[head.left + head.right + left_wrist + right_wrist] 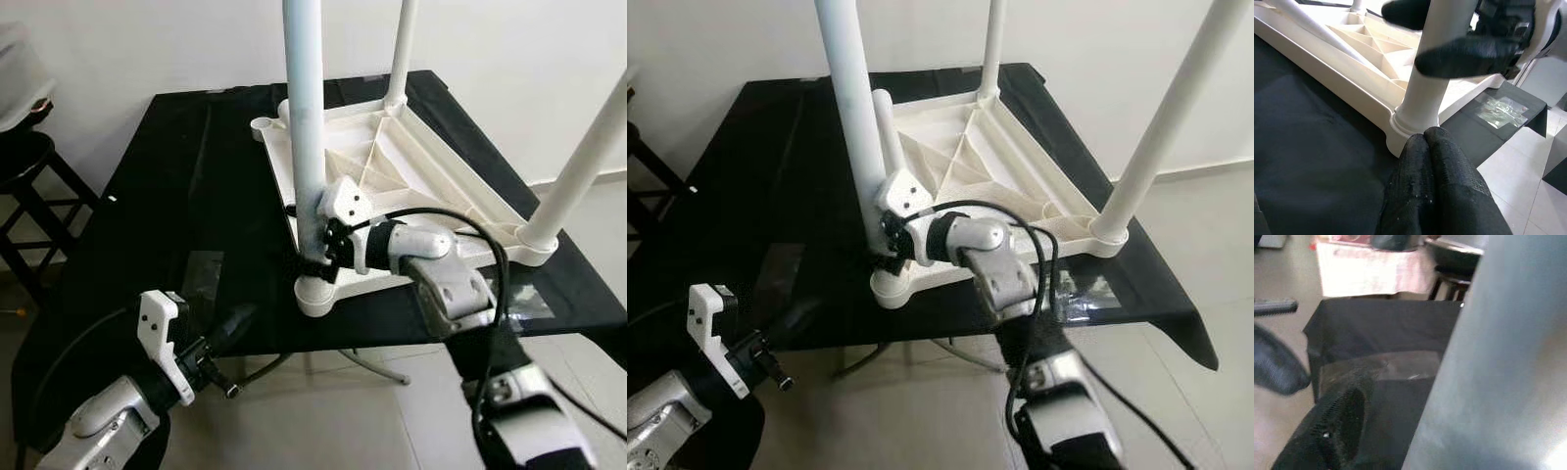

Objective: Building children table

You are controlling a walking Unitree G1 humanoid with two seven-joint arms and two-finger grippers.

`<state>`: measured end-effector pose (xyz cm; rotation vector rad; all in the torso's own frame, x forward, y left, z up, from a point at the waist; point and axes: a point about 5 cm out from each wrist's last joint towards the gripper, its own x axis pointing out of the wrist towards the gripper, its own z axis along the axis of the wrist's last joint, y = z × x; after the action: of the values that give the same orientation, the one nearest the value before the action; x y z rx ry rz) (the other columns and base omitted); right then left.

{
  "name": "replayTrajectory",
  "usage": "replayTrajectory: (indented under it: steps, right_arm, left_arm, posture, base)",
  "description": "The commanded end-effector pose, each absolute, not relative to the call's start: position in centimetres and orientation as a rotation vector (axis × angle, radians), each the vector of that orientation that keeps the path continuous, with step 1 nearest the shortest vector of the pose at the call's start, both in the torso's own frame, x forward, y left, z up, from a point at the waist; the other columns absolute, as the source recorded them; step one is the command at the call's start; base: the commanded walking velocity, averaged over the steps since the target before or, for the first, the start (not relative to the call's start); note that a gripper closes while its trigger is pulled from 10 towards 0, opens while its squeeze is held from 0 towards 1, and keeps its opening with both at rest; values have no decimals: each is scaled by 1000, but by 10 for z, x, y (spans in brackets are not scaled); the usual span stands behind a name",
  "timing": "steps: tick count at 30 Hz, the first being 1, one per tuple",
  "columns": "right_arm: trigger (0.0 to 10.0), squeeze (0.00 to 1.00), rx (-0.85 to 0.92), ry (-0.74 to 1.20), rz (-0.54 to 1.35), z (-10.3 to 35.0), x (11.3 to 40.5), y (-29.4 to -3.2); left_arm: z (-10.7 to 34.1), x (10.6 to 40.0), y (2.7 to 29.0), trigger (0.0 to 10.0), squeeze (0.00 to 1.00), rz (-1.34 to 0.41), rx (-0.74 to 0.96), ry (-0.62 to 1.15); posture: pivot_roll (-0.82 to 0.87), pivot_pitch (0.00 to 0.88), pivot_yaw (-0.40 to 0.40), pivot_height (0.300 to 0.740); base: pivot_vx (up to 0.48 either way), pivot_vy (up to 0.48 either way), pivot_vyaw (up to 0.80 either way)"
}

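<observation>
A white plastic children's table (431, 166) lies upside down on a black table (176, 196). Three white legs stand up from its corners: the near one (306, 127), a far one (402, 49) and a right one (578, 176). Another white leg (887, 132) shows just behind the near one. My right gripper (323, 250) is open around the near leg just above its socket. That leg (1498, 372) looms close in the right wrist view, beside one black finger (1337, 431). My left gripper (230, 328) is shut on nothing, low at the black table's front edge, pointing at the leg's base (1418, 117).
A dark stool (29, 166) stands to the left of the black table. Shiny tape patches (201, 269) lie on the cloth near the front edge. Tiled floor (323, 411) lies below between my arms. A white wall runs behind.
</observation>
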<state>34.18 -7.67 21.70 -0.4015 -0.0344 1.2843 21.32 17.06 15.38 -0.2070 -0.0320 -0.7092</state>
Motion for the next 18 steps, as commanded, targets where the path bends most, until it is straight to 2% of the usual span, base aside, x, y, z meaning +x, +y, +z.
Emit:
replayTrajectory:
  steps: [1,8,9,18]
  right_arm:
    - [10000,0,-393,-47,1358,219,341,-71]
    - [10000,0,-308,-26,1476,223,348,-71]
    - [0,0,-264,-17,1525,224,350,-72]
    - [0,0,-267,-46,1507,220,351,-78]
  left_arm:
    - [154,210,171,10000,0,-704,-195,-20]
    - [155,208,172,10000,0,-703,-189,-14]
    - [154,207,173,10000,0,-705,-187,-9]
    - [154,207,173,10000,0,-704,-181,-2]
  posture:
    - [32,146,35,740]
    - [48,157,43,740]
    - [64,159,45,740]
    - [67,157,49,740]
  base:
    - [0,0,0]
    - [0,0,0]
    - [0,0,0]
    - [0,0,0]
